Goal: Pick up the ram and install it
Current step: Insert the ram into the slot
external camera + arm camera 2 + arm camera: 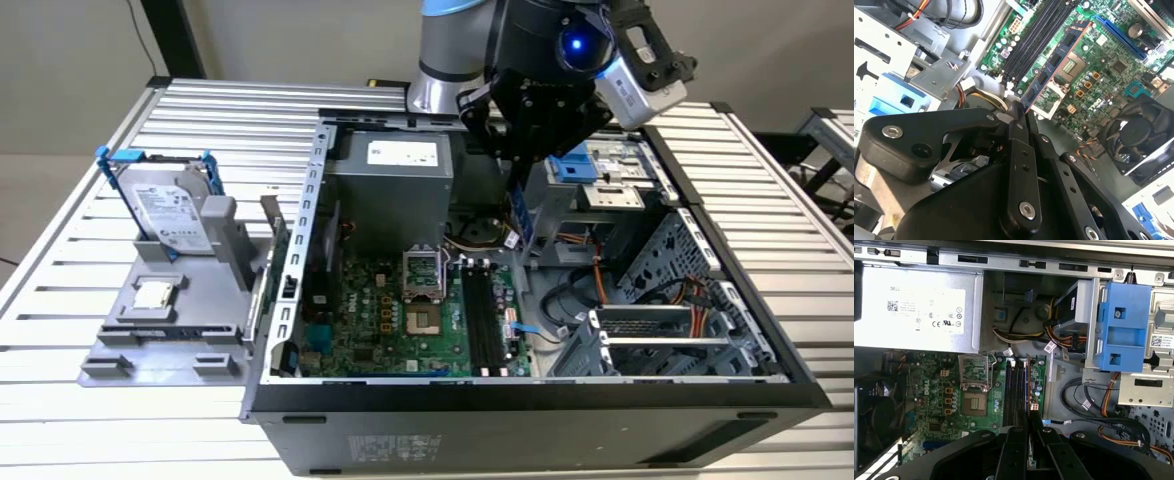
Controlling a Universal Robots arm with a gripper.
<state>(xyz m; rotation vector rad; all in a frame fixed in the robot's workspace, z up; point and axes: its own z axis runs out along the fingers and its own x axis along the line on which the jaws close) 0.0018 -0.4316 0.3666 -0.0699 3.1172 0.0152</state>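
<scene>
The ram point(518, 218) is a thin bluish stick with dark chips, hanging on edge inside the open computer case above the motherboard. My gripper point(513, 165) is shut on its upper end. In the second wrist view the ram point(1054, 62) runs out from the black fingers point(1019, 130) over the green board, next to the black memory slots point(1039, 35). In the first wrist view the ram point(1028, 385) appears edge-on, roughly in line with the black slots point(1014, 390), held above them by my gripper point(1029, 422). The slots point(483, 315) lie below and nearer the case front.
The grey power supply point(400, 160) sits at the back of the case, the processor socket point(424, 320) beside the slots, and a black fan point(1139, 135) nearby. Blue drive brackets point(1119, 325) and loose cables point(1089, 400) flank the board. A hard drive point(167, 205) stands on a grey rack outside.
</scene>
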